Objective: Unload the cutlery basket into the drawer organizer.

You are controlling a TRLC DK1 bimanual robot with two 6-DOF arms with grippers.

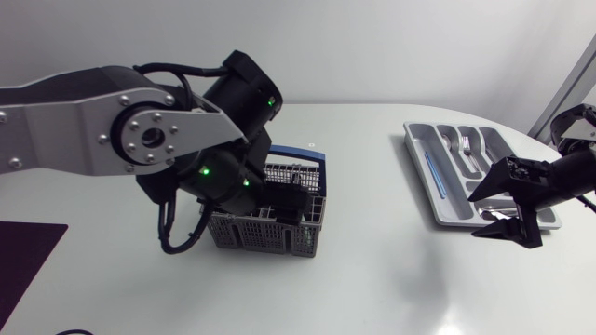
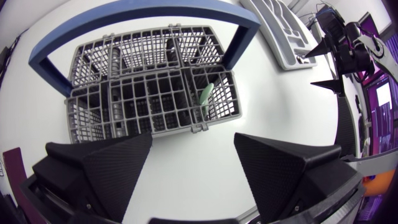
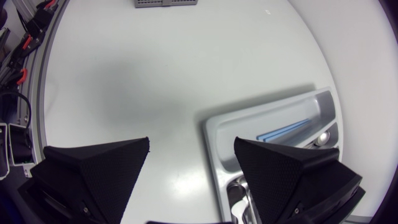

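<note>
The grey cutlery basket (image 1: 307,228) with a blue handle (image 1: 313,149) stands mid-table, and my left arm hangs over it. In the left wrist view my left gripper (image 2: 193,146) is open just above the basket (image 2: 155,93); a green piece (image 2: 206,94) stands in one compartment. The grey drawer organizer (image 1: 419,177) lies at the right, holding a blue piece (image 1: 434,172) and metal cutlery (image 1: 467,149). My right gripper (image 1: 477,216) is open over the organizer's near end (image 3: 214,134), with nothing between its fingers. A small white piece (image 3: 236,211) shows in the organizer by one finger.
A dark mat (image 1: 23,261) lies at the table's front left corner. Bare white tabletop (image 1: 382,261) spreads between the basket and the organizer. The table's rounded edge runs close behind the organizer.
</note>
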